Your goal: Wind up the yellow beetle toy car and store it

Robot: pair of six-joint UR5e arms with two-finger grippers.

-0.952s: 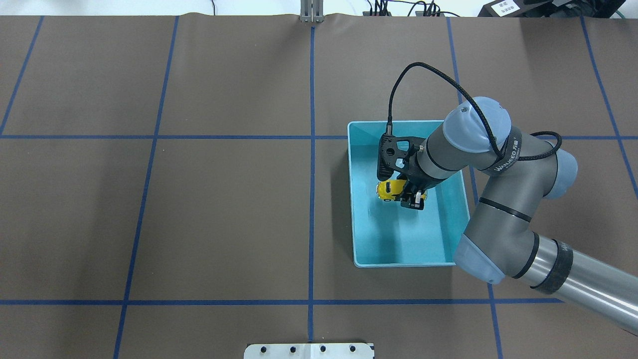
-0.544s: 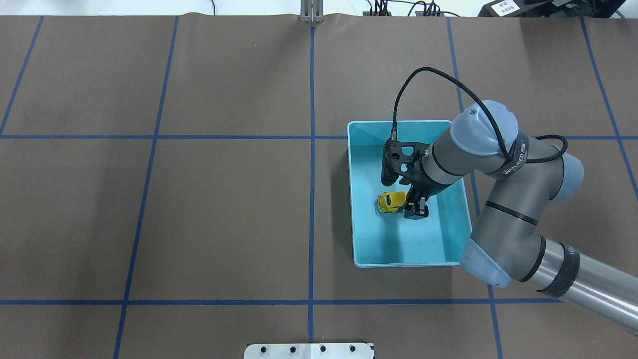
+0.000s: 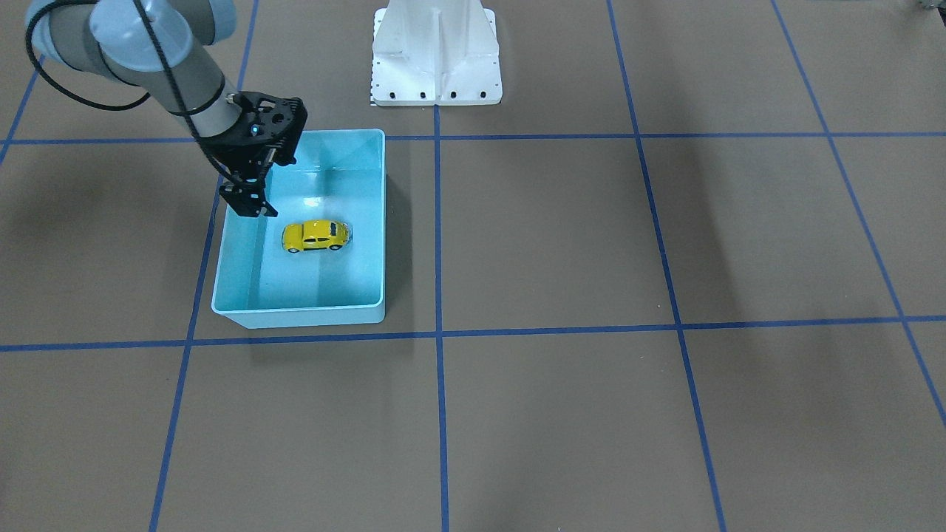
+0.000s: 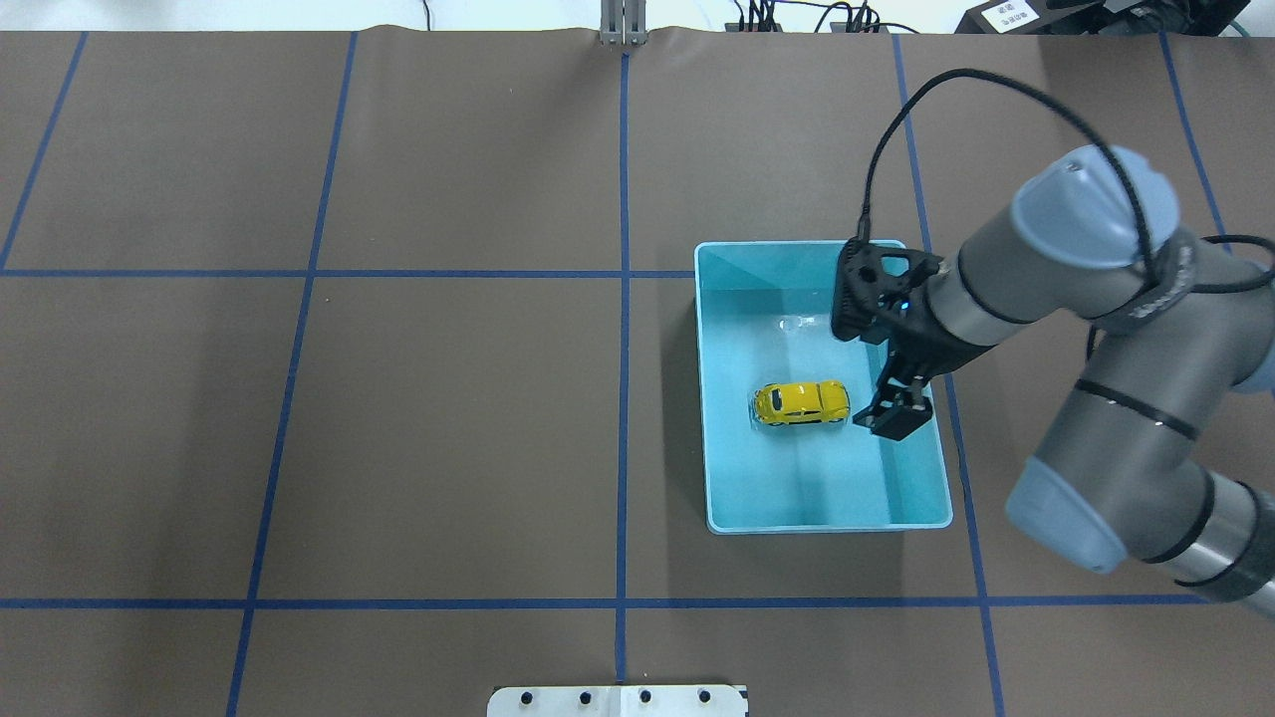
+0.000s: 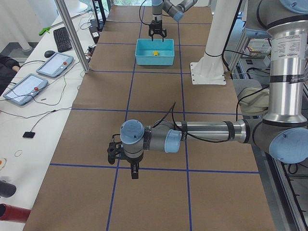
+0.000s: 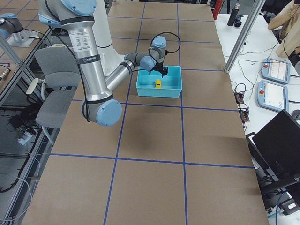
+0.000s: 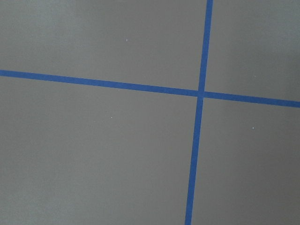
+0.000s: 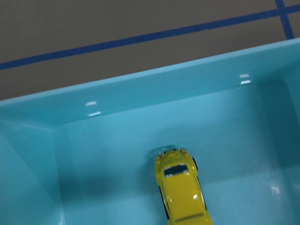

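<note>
Right jaws seem parted beside the yellow beetle toy car (image 4: 802, 401).

Blue tape (image 4: 623, 398) grids the brown surface (image 4: 448, 448). A white table (image 5: 17, 122) beside it carries two tablets (image 5: 25, 87), a keyboard (image 5: 63, 38) and a mouse (image 5: 50, 53).

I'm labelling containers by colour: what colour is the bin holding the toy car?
The bin is plain light turquoise, no pattern; the overhead view shows it best.
</note>
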